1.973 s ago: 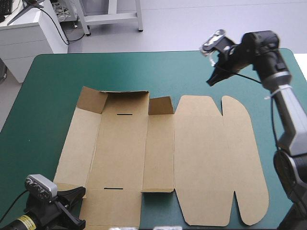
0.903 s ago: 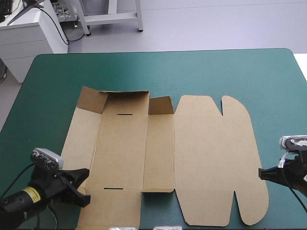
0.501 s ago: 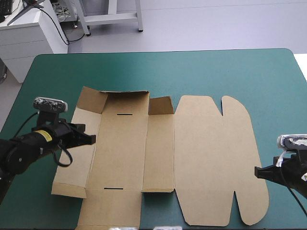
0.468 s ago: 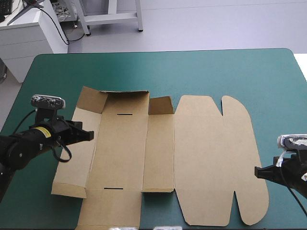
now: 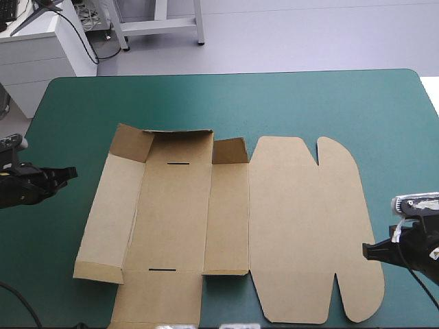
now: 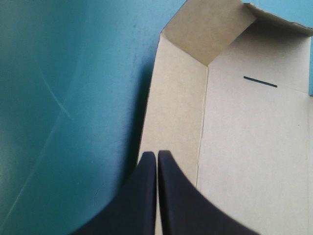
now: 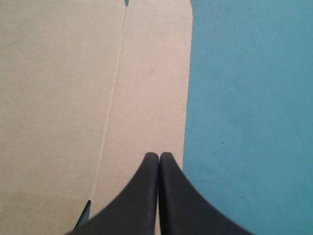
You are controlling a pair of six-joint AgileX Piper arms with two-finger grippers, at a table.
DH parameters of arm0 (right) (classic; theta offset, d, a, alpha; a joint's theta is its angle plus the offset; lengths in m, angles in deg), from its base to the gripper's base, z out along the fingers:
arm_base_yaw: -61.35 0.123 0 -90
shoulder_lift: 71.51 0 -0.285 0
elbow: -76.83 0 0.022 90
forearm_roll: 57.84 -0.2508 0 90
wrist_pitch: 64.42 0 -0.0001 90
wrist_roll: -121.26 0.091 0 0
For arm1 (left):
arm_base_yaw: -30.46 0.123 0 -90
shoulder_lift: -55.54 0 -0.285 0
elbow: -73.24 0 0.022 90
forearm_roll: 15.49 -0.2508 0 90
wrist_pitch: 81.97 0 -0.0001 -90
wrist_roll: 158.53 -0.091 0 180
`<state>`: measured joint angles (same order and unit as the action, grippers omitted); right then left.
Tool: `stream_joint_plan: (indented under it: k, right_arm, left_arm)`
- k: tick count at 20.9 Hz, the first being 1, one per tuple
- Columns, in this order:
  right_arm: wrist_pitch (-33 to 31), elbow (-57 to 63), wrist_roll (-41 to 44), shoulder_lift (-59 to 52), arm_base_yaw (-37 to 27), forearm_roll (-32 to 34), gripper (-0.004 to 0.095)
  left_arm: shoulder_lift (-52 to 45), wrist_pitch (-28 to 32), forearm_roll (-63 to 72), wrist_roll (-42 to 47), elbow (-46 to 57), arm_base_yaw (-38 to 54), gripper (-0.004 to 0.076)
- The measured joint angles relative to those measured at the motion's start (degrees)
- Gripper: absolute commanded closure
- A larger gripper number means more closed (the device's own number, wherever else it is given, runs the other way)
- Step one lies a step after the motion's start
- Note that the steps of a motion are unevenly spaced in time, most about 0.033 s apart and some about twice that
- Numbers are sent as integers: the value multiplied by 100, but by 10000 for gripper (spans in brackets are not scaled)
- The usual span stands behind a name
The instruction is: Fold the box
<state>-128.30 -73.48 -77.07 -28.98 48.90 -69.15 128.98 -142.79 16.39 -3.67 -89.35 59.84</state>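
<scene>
You have the box opened out on the teal-green worktop, spread across its middle and reaching down to the near edge. The base and side panels sit toward the worktop's left. The far wall stands raised, with a corner flap tilted up at its left end and a smaller flap up at its right end. One thin slot shows in the base by the far wall. The lid, with its rounded tabs, lies flat toward the worktop's right edge.

Your left gripper hangs over bare cover between the worktop's left edge and the box's left panel, apart from the board. Its black fingers are pressed together tip to tip with nothing between them, and they point toward that panel's outer edge.

Your right gripper is at the lid's right edge, toward the worktop's near right corner. Its fingers are likewise closed against each other and grip nothing. In the right wrist view their tips are over the lid's outer strip, just inside its edge. You cannot tell from these views whether they touch the board.
</scene>
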Motion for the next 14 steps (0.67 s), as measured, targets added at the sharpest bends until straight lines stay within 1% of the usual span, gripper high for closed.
stream_joint_plan:
  k: [1, 2, 4, 7, 9, 12, 13, 14]
  right_arm:
    - [-26, 0, -7, 0, 78, 0, 927]
    - [-61, 0, -12, 0, 235, 0, 927]
    - [-82, 0, -21, 0, 303, 0, 927]
    - [-82, 0, -21, 0, 307, 0, 927]
    - [-82, 0, -21, 0, 307, 0, 927]
    - [-82, 0, -21, 0, 307, 0, 927]
    - [-82, 0, -21, 0, 307, 0, 927]
    - [-82, 0, -21, 0, 307, 0, 927]
  left_arm:
    - [59, -108, 111, -158, 0, 175, 732]
    - [169, -340, 289, -441, 0, 495, 732]
    - [236, -514, 309, -614, 0, 642, 732]
    - [237, -572, 338, -666, 0, 649, 729]
    - [237, -584, 344, -670, 0, 660, 710]
    - [237, -753, 357, -851, 0, 677, 540]
    - [237, -767, 364, -947, 0, 677, 418]
    - [237, -792, 364, -1060, 0, 677, 349]
